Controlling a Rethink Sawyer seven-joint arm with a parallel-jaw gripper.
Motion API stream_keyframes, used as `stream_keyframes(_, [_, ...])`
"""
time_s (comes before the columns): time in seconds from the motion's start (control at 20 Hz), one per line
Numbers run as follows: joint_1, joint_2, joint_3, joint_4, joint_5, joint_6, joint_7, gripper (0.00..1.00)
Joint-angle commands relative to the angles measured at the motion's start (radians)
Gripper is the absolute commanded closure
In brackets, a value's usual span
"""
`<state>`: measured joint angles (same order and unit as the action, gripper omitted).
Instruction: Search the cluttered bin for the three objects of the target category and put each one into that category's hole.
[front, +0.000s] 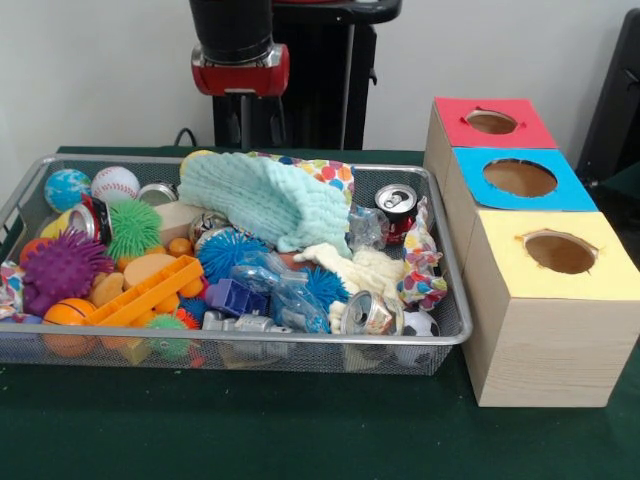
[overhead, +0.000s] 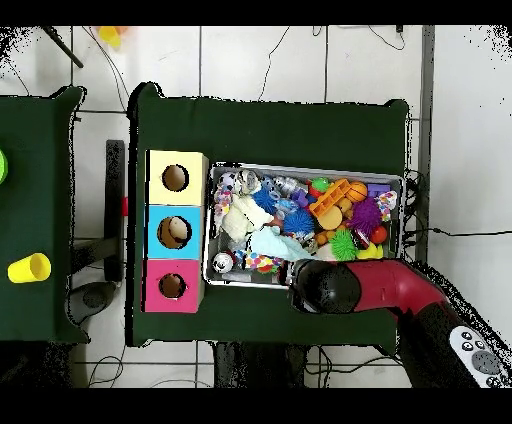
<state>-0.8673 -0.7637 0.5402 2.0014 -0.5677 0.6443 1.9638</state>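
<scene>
A wire mesh bin (front: 250, 338) holds a jumble of things. A mint cloth (front: 270, 200) lies over the middle, with a cream cloth (front: 360, 268) and a patterned cloth (front: 425, 265) to its right. A red soda can (front: 397, 205), a crushed can (front: 368, 313) and another can (front: 85, 220) show among spiky balls, a baseball (front: 115, 183) and an orange toy (front: 150, 290). Beside the bin stand three boxes with holes in their tops: red (front: 495, 122), blue (front: 520, 178) and yellow (front: 560, 252). My gripper (front: 241, 100) hangs over the bin's far rim, above the clutter; the overhead view shows the gripper (overhead: 322, 287) at the bin's edge.
The bin (overhead: 305, 168) and the boxes (overhead: 175, 232) stand on a green cloth table. A yellow cup (overhead: 29, 268) sits on a separate table at the left of the overhead view. A control panel with buttons is built into the arm.
</scene>
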Motion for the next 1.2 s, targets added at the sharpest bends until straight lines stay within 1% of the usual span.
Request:
stream_keyframes(0.05, [-0.080, 0.100, 0.078, -0.181, -0.125, 0.041, -0.336, 0.00])
stream_keyframes(0.2, [-0.105, 0.112, 0.084, -0.206, -0.164, 0.045, -0.364, 0.00])
stream_keyframes(0.35, [-0.132, 0.164, 0.091, -0.250, -0.188, 0.060, -0.399, 0.00])
stream_keyframes(0.45, [-0.152, 0.186, 0.106, -0.275, -0.198, 0.069, -0.429, 0.00])
stream_keyframes(0.55, [-0.164, 0.192, 0.120, -0.295, -0.199, 0.092, -0.456, 0.00])
stream_keyframes(0.7, [-0.179, 0.205, 0.136, -0.306, -0.202, 0.097, -0.476, 0.00])
stream_keyframes(0.85, [-0.187, 0.215, 0.140, -0.304, -0.210, 0.082, -0.476, 0.00])
stream_keyframes(1.0, [-0.164, 0.239, 0.121, -0.312, -0.244, 0.037, -0.444, 0.00])
stream_keyframes(1.1, [-0.125, 0.286, 0.075, -0.335, -0.298, -0.024, -0.380, 0.00])
stream_keyframes(1.2, [-0.077, 0.347, 0.022, -0.379, -0.373, -0.099, -0.298, 0.00])
